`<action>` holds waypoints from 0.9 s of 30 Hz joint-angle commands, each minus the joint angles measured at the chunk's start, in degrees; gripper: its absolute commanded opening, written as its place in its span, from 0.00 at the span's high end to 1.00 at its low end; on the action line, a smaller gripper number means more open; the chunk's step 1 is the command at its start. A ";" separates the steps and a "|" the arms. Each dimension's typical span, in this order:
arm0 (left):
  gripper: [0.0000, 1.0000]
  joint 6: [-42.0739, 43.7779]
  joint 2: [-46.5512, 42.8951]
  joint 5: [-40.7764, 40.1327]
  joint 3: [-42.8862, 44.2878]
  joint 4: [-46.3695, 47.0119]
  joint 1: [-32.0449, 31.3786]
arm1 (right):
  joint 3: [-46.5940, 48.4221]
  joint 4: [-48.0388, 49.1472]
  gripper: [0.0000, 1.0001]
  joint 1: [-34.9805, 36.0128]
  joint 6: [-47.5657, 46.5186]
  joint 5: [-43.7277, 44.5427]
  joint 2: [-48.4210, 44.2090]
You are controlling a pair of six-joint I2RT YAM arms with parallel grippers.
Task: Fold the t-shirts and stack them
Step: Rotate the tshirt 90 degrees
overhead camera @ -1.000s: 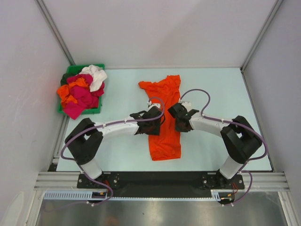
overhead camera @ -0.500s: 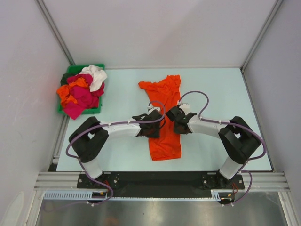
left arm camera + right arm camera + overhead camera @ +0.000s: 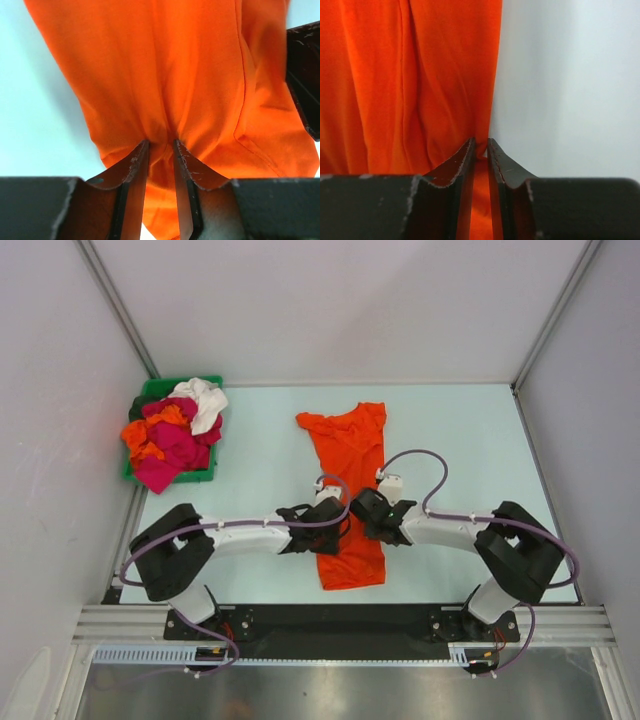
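**Both hands pinched on the sides of the orange t-shirt, toward its near end**

The left hand (image 3: 160,146) was drawn narrow on a gathered tuck at the left edge of the orange t-shirt (image 3: 350,465). The right hand (image 3: 481,143) was narrower still, nipping the shirt's right edge. The hands flanked the shirt, neither plainly nearer. Most of it ran away from them toward the far side, with a short stretch and the hem lying nearer the arms. Its long axis lay near to far on the worktop (image 3: 470,440), with the collar and a sleeve at the far end. The cloth was plain bright orange, lying as a long narrow strip with soft lengthwise creases. Other t-shirts (image 3: 175,435) were heaped in a green bin (image 3: 153,389) at the far left, well apart.
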 commanded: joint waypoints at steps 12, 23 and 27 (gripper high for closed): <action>0.64 -2.04 -4.50 -0.47 -3.67 -13.27 -3.72 | -4.76 -13.24 0.75 7.49 5.62 -7.60 -2.20; 0.57 12.38 5.50 -2.51 31.06 -14.43 16.12 | 35.73 -11.14 0.71 -16.50 -20.75 -6.78 6.65; 0.58 13.97 16.90 1.00 40.46 -14.07 20.79 | 42.79 -9.55 0.73 -22.38 -22.09 -10.82 16.49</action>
